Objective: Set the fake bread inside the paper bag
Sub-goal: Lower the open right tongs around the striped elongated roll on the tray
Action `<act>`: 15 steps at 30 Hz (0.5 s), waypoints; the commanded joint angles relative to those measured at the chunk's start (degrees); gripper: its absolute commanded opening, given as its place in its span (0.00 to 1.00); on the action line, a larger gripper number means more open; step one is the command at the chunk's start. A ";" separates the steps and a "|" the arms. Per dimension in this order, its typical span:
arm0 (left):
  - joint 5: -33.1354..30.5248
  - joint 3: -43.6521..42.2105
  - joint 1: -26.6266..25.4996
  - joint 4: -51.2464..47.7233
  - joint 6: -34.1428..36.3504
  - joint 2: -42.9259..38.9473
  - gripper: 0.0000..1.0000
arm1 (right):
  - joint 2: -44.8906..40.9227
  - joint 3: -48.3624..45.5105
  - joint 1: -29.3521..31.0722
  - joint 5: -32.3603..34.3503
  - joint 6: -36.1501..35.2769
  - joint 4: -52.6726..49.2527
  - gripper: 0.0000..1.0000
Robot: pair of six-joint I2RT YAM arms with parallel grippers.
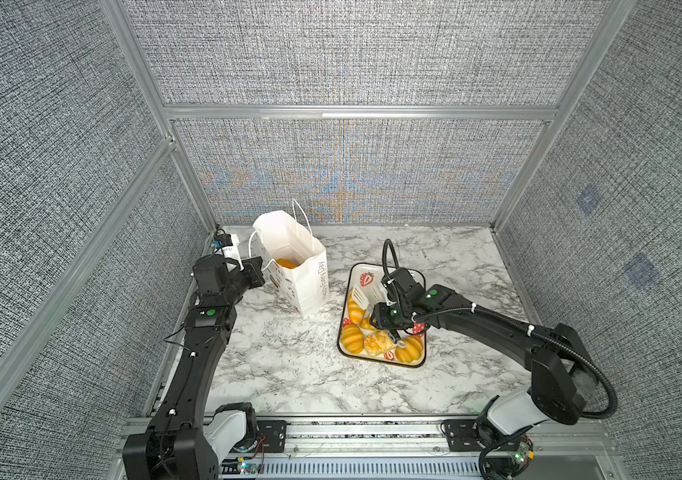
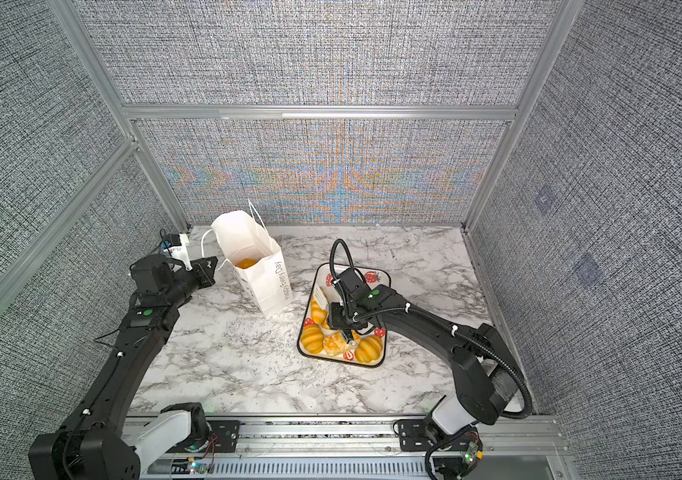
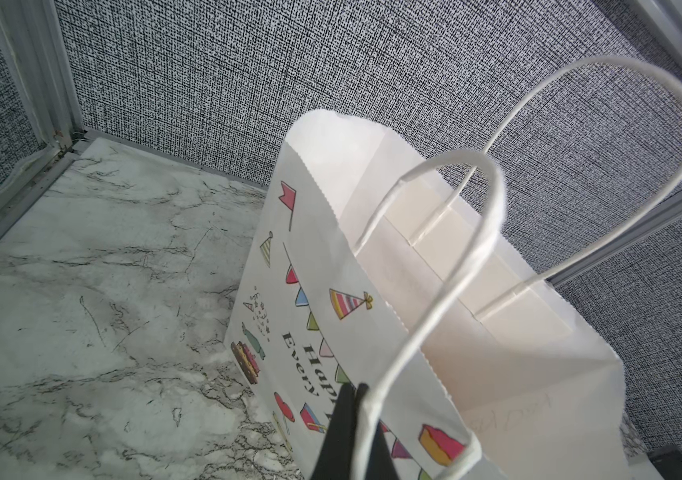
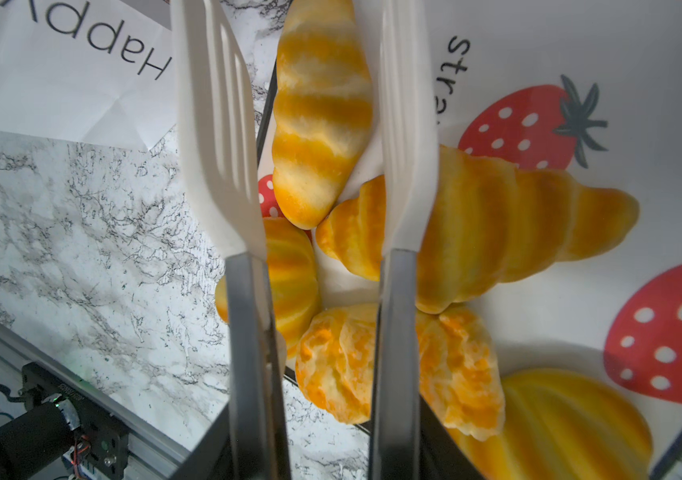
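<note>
The left gripper pinches shut on the paper bag handle, seemingly steadying it open, while the right gripper clasps white tongs, blades apart, over fake bread on the strawberry tray.

Fake bread: five on tray, one in paper bag; one tongs

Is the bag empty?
No, in a top view a piece of orange bread lies at the bottom of the open bag.
</note>
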 commanded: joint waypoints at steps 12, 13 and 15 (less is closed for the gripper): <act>0.52 -0.10 0.00 0.61 0.00 -0.18 0.00 | 2.43 1.53 -0.14 -0.55 0.29 0.81 0.49; 0.56 -0.09 0.06 0.64 0.00 -0.19 0.00 | 2.62 1.75 -0.18 -0.62 0.20 0.79 0.49; 0.51 -0.11 0.06 0.66 0.00 -0.20 0.00 | 2.94 2.02 -0.12 -0.64 0.17 0.58 0.49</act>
